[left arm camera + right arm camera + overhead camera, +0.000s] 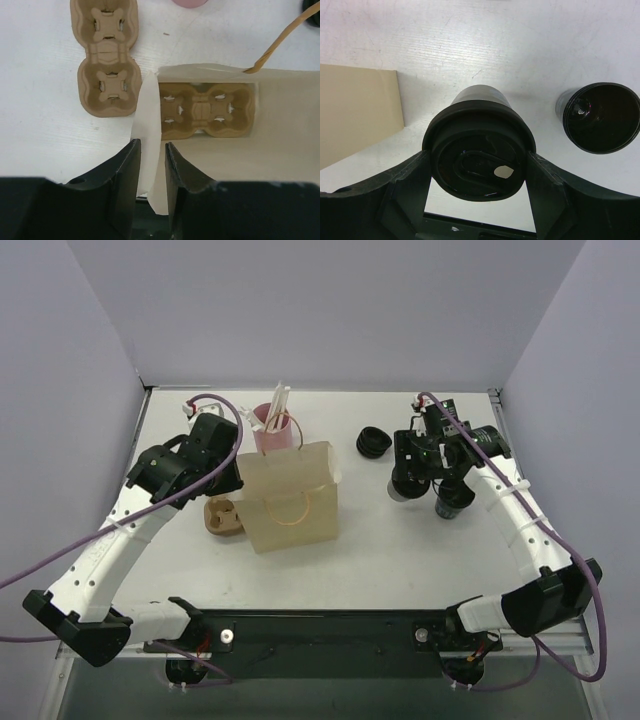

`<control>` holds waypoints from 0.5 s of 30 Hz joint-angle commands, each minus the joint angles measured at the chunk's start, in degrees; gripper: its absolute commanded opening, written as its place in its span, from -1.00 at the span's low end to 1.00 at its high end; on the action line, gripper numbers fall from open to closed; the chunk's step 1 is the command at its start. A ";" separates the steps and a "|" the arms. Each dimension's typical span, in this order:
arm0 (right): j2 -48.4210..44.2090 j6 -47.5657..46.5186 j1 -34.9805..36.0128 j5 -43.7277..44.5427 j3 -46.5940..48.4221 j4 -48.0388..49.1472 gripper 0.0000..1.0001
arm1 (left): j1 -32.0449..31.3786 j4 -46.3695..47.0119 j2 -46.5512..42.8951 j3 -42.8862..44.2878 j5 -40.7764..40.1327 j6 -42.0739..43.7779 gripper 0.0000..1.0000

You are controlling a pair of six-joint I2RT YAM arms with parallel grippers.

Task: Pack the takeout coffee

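The right gripper (pixel 478 175) clasps a lidded cup (pixel 481 102) for packing, while the left gripper (pixel 152 160) straddles the bag (pixel 280 150) rim, apparently to steady it, though I cannot tell whether it is clamped.

A bag (pixel 290 498) stood in the middle of the table (pixel 400 560). One cup tray (pixel 205 110) lay inside it. Another tray (pixel 224 517) lay at its 9 o'clock. A cup of sticks (pixel 272 428) stood at 12, lids (pixel 372 443) at 2, and a cup with a lid (pixel 405 480) and an open cup (pixel 453 502) at 3.
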 commanded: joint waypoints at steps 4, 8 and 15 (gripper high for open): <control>-1.46 0.07 1.26 0.23 5.83 -3.12 -0.20 | -0.10 -4.60 0.23 4.74 -4.17 1.15 -0.24; -1.37 -0.19 1.61 1.47 8.12 -3.21 -0.21 | -0.10 -3.27 -1.00 5.87 -4.69 3.18 -0.18; -0.93 -2.38 1.87 1.03 11.37 -3.74 -0.21 | -0.10 -1.26 -2.23 3.34 -5.93 3.80 -0.17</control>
